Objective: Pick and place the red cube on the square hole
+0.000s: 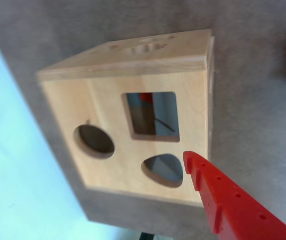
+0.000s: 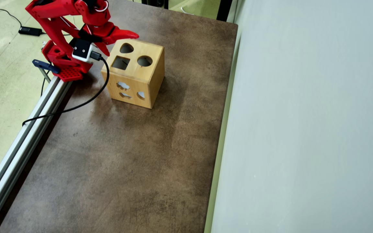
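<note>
The pale wooden box (image 2: pixel 141 76) stands at the table's far left in the overhead view. Its top face carries the square hole (image 1: pixel 155 122) (image 2: pixel 120 62), a round hole (image 1: pixel 93 141) and a teardrop hole (image 1: pixel 163 170). Through the square hole, a small red patch (image 1: pixel 146 98) shows inside the box in the wrist view; it looks like the red cube. My red gripper (image 1: pixel 243 129) (image 2: pixel 121 42) hovers over the box's edge by the teardrop hole. It is open, with nothing between its fingers. One finger (image 1: pixel 218 195) reaches in from the lower right.
The arm's base (image 2: pixel 64 63) is clamped to an aluminium rail (image 2: pixel 28 136) along the table's left edge. A black cable (image 2: pixel 86 100) loops across the brown table beside the box. A pale wall (image 2: pixel 303 129) borders the right side.
</note>
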Action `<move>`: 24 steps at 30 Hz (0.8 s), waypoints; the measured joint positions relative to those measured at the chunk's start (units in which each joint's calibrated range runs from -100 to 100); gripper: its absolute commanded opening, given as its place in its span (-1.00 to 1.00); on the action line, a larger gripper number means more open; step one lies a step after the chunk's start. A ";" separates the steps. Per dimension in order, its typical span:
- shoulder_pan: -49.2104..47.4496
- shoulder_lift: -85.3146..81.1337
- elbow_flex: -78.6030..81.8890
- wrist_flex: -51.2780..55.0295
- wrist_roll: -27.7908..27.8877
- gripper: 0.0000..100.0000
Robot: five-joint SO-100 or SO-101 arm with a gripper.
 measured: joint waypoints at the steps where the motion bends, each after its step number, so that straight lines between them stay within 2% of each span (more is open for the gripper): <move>1: -0.07 -3.05 0.00 0.08 0.00 0.84; 13: -0.07 -33.98 0.00 0.08 0.00 0.84; 24: -0.07 -41.53 -0.09 0.16 0.00 0.84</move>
